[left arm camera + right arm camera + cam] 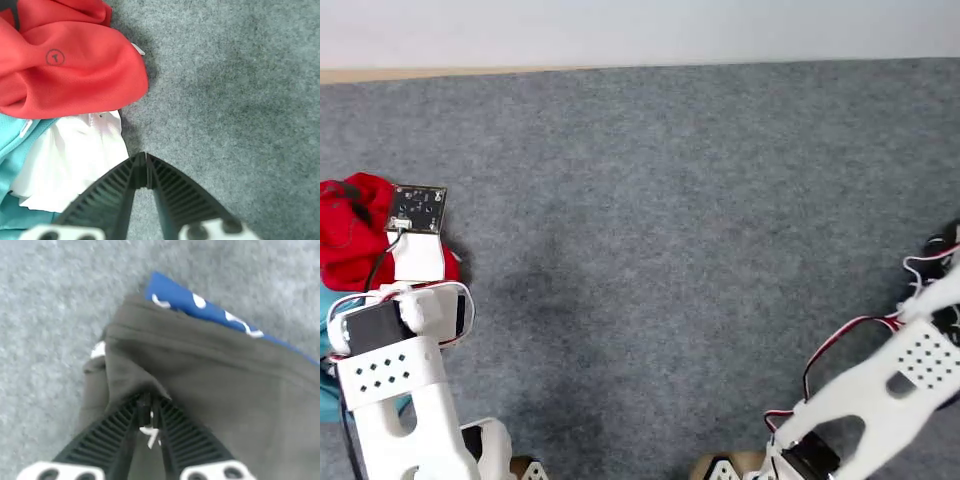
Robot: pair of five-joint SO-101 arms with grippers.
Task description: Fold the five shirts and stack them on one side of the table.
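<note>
Shirts lie in two groups at opposite edges of the grey worktop point(670, 200), and we count five of them across the views. At the left edge, a red shirt point(350, 230) is bunched up. It lies partly over a white shirt point(75, 160), which in turn lies on a teal shirt point(12, 145). None of these three is folded flat; all are crumpled and overlapping.

The left arm point(395, 380) stands at the near left corner and reaches over this pile. We see the left gripper point(145, 159) with its two ribbed fingers pressed together at the tips and nothing between them. It hangs above bare worktop, just beside the white shirt's edge.

The right arm point(890, 390) stretches from the near edge towards the right edge of the worktop. The right gripper point(150, 402) is closed, pinching a raised fold of a dark grey shirt point(225, 390). A small white scrap shows between the fingers, and we cannot tell what it is. Under the dark grey shirt lies a blue shirt point(185, 297) with white markings. Only a strip of it pokes out along the far side, resting on the worktop.
</note>
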